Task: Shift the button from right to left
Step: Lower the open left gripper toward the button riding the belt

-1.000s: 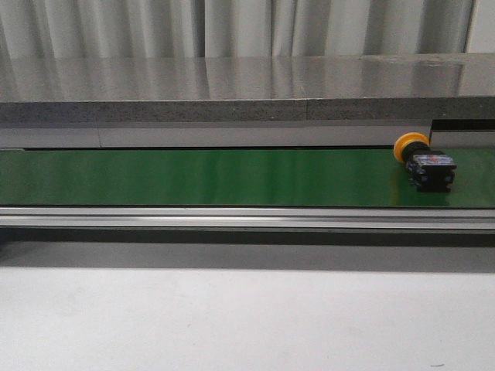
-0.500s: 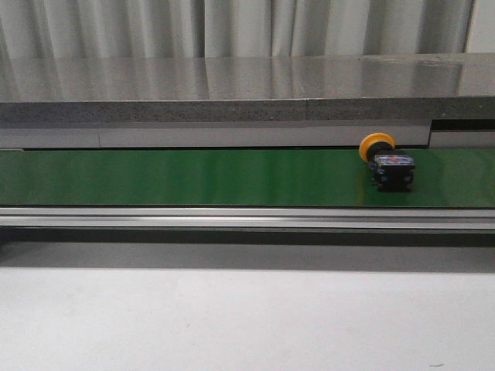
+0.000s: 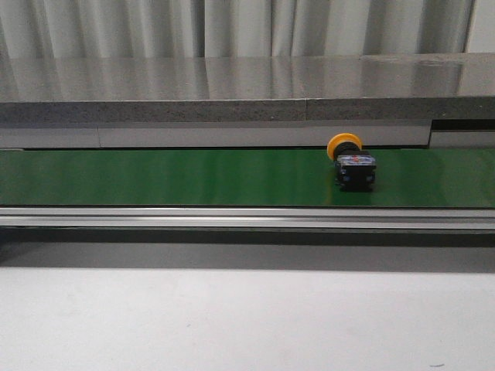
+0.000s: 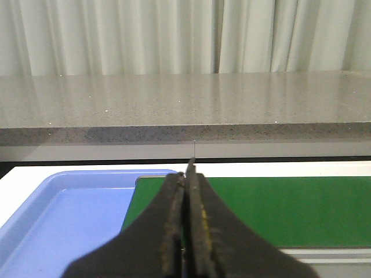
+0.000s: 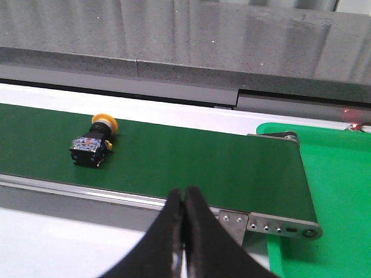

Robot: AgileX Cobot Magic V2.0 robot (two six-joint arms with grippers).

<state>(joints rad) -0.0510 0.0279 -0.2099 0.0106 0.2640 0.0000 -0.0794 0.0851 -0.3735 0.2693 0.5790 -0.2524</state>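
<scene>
Pale curtains and a grey stone ledge point(image 3: 232, 89) are seen behind the long green conveyor belt point(image 3: 170, 178). On it, right of centre and near the far edge, the small yellow-headed, black-bodied push-button point(image 3: 352, 164) lies untouched, open belt on both sides. Both black grippers, left point(image 4: 186, 174) and right point(image 5: 184, 200), are closed on nothing. A blue plastic tray point(image 4: 64, 226) borders the belt's left end, a green tray point(image 5: 330, 191) its right.

Small yellow-headed black-bodied push-button point(image 3: 349, 163) was laid on its side on long green conveyor belt point(image 3: 170, 178), right of centre. Grey speckled stone counter point(image 3: 232, 89) was set behind belt. Blue plastic tray point(image 4: 64, 226) was placed at belt's left end, green plastic tray point(image 5: 336, 191) at its right end.
</scene>
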